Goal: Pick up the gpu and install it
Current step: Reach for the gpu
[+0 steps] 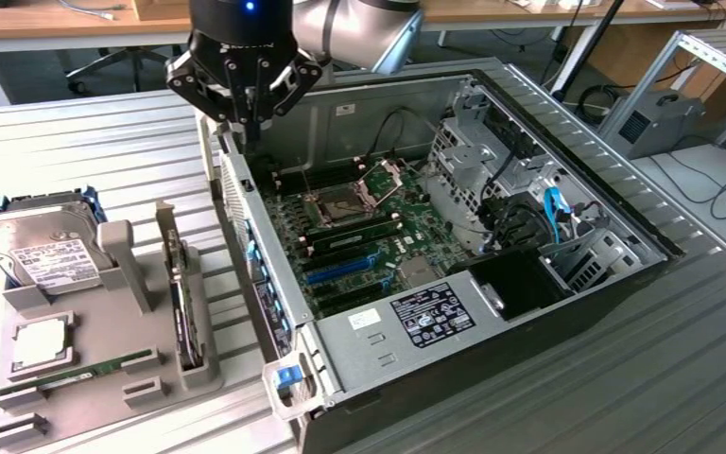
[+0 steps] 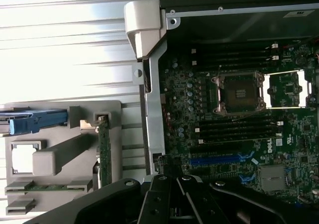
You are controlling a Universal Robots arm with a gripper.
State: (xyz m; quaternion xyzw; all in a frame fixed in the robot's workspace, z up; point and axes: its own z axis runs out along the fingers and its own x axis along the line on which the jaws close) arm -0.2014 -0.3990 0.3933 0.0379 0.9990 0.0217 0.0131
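The gpu (image 1: 182, 305) stands on edge in a slot of the grey holder (image 1: 124, 397), at the exterior view's left of the open computer case (image 1: 464, 331). In the wrist view the gpu (image 2: 103, 152) shows as a thin green edge in that holder (image 2: 115, 134). My gripper (image 1: 245, 119) hangs above the case's far corner on the holder's side, well beyond the gpu, shut with nothing between its fingers. The wrist view has its black fingers (image 2: 164, 199) over the case wall beside the motherboard (image 2: 239, 134). A blue card slot (image 1: 337, 270) lies on the board.
The holder also carries a silver hard drive (image 1: 42, 251) in a blue frame, a processor chip (image 1: 38, 342) and a long memory stick (image 1: 95, 367). Inside the case sit a processor socket (image 1: 337, 203), drive cages (image 1: 471, 161) and blue cables (image 1: 552, 213). Slatted metal table all around.
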